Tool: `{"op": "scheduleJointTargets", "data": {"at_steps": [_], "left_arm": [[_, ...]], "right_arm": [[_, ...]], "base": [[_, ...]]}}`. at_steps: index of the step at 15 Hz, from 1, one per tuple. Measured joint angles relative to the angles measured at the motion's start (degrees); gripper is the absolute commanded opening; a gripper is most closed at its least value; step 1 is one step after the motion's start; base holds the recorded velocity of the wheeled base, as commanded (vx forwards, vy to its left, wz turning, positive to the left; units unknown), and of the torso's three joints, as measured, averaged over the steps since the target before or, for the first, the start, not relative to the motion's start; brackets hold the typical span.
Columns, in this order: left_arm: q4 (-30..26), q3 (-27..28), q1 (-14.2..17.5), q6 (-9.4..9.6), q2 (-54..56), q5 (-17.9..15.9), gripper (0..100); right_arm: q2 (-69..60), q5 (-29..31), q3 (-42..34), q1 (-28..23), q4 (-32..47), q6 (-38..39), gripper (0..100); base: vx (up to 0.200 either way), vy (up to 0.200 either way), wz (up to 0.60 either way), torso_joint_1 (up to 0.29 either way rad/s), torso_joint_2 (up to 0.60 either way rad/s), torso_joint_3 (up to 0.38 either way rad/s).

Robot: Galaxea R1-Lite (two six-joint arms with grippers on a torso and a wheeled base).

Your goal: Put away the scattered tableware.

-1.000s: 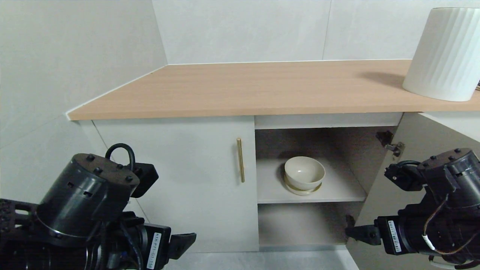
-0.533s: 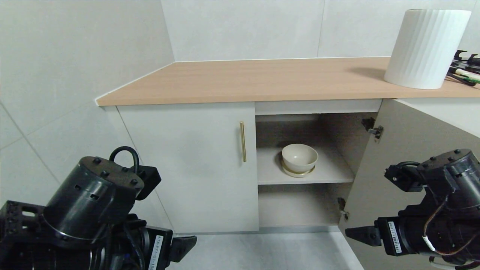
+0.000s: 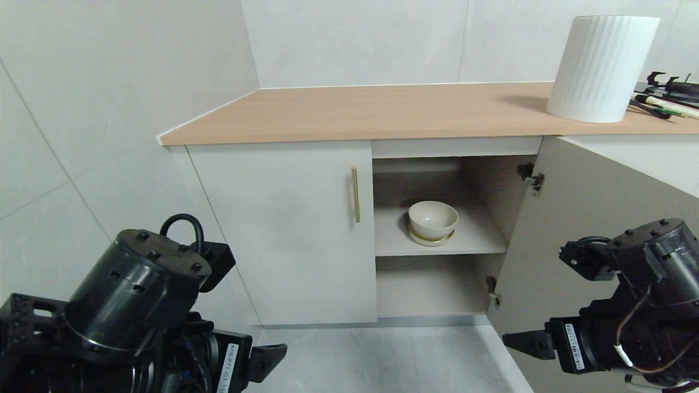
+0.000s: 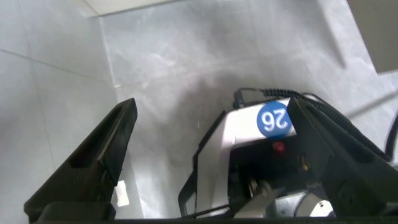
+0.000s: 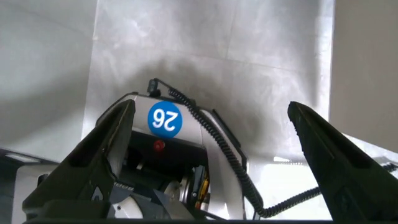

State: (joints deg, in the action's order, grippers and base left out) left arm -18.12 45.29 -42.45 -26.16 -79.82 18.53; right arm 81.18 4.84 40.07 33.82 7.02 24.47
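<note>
Left gripper and right gripper both gape empty; bowl sits, seemingly on a plate, inside cupboard.

One cabinet is counted, and every place is given from it. Two doors are counted on it: one closed door and one open door. One gold handle is mounted on the closed door. Two hinges are seen at the cabinet's open side, an upper hinge and a lower hinge. Two levels are counted inside the cabinet, an upper shelf and a lower shelf. One bowl is set on one plate on the upper shelf. One white ribbed container is counted on the cabinet's top. Utensils are seen at the far right of that top; their number cannot be told. Two grippers are counted in front of the cabinet: the left gripper and the right gripper.
</note>
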Motion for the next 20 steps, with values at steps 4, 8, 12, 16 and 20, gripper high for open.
{"op": "scheduleJointTargets", "data": {"at_steps": [4,8,12,16,20], "left_arm": [[0.00,-0.04,0.00,-0.02,-0.24,0.62,100],[0.00,-0.11,0.00,0.06,-0.66,1.80,100],[0.06,-0.20,-0.07,0.09,-0.96,2.43,100],[0.00,-0.11,-0.05,0.09,-1.02,2.44,100],[0.06,-0.15,-0.02,0.09,-1.12,2.44,100]], "right_arm": [[-0.12,0.06,0.02,0.06,0.01,-0.02,100],[-0.89,0.00,0.02,0.13,0.20,-0.04,100],[-5.16,-0.11,0.35,1.85,8.06,-3.75,100],[-11.12,-0.38,0.63,5.66,20.04,-10.81,100],[-17.62,0.82,1.27,7.25,30.15,-15.56,100]], "base": [[0.000,0.000,0.00,0.000,0.00,0.000],[0.000,-0.150,0.00,0.001,0.00,0.003],[0.000,-0.200,0.00,0.005,0.00,0.002],[0.000,-0.200,0.00,-0.002,0.00,0.004],[0.000,-0.050,0.00,-0.002,0.00,0.001]]}}
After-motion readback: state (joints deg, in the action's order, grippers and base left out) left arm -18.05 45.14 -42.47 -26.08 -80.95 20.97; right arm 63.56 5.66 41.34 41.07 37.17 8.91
